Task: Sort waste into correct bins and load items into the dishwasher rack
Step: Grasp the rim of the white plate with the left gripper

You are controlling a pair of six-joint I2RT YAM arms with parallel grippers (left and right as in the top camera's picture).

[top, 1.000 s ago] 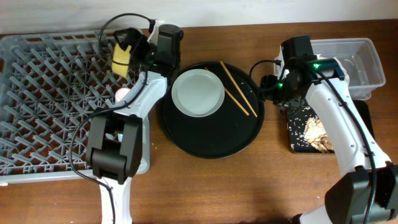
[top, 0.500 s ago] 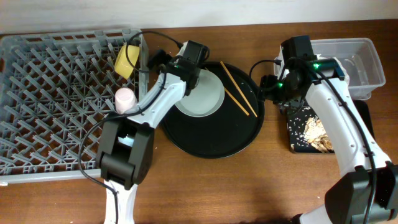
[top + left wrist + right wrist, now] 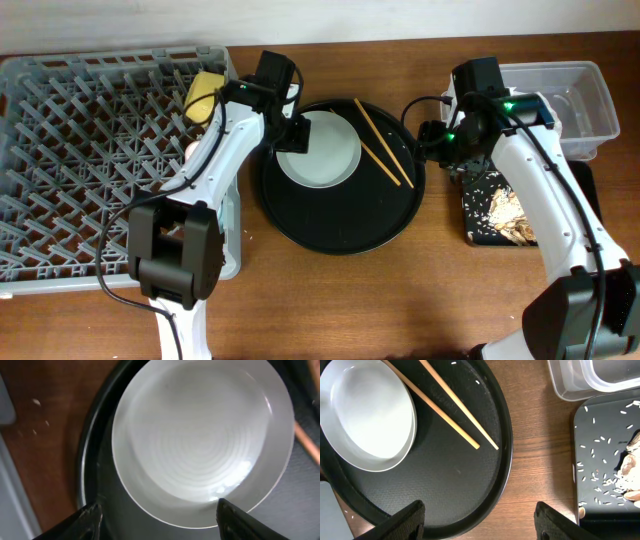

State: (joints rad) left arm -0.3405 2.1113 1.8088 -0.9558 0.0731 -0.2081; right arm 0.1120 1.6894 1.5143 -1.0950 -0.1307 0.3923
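– Since a second ago my left arm has swung off the dishwasher rack [image 3: 80, 180], leaving the yellow bowl [image 3: 203, 95] near its 1 o'clock corner. It is now at the plate [image 3: 325, 150].
– Where is the plate?
– At about 11 o'clock on the round black tray [image 3: 340, 225], with the chopsticks [image 3: 383, 142] lying loose at 1 o'clock.
– Is your left gripper [image 3: 157, 522] on it?
– Not as far as I can see. It is spread, with one finger either side of the plate's 9 o'clock rim and nothing pinched.
– And the right gripper [image 3: 480, 520]?
– Spread and empty too. It hangs over the tray's 3 o'clock edge, beside the shallow black tray [image 3: 478, 190] of scraps.
– So which step is this?
– I judge it's loading the plate. Next I need to drop lower, close squarely on that thin rim and lift it level. Then I carry it toward 9 o'clock and stand it between the rack's pegs
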